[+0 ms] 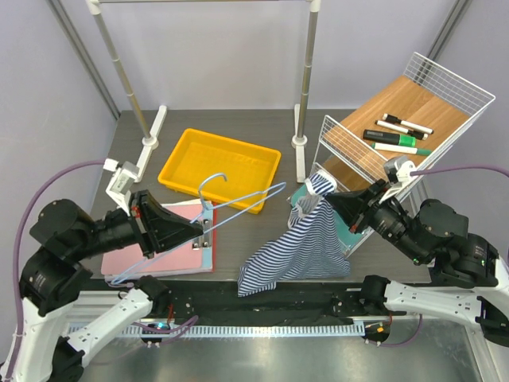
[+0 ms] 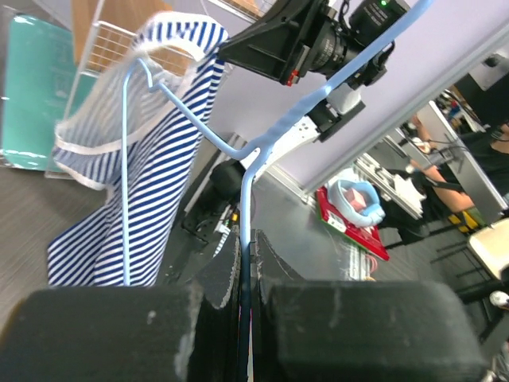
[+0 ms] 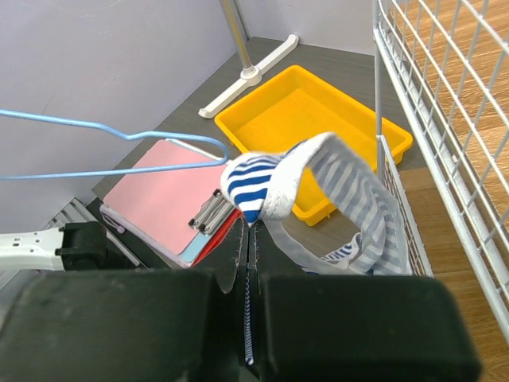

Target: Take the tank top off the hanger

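The striped navy-and-white tank top (image 1: 298,247) hangs by one shoulder strap from my right gripper (image 1: 332,199), and its hem rests on the table. In the right wrist view the right gripper (image 3: 253,231) is shut on that strap (image 3: 254,179). My left gripper (image 1: 205,227) is shut on the light-blue wire hanger (image 1: 266,196) and holds it tilted, with its far tip right by the strap. The left wrist view shows the wire (image 2: 245,191) pinched in the left gripper (image 2: 246,255), with the tank top (image 2: 167,159) at the hanger's far end. I cannot tell whether that end is still inside the strap.
A yellow tray (image 1: 169,169) sits behind the hanger. A pink clipboard stack (image 1: 183,255) lies under the left gripper. A white wire rack (image 1: 445,87) with a wooden shelf and markers stands at the right. Two grey rack poles (image 1: 306,79) rise at the back.
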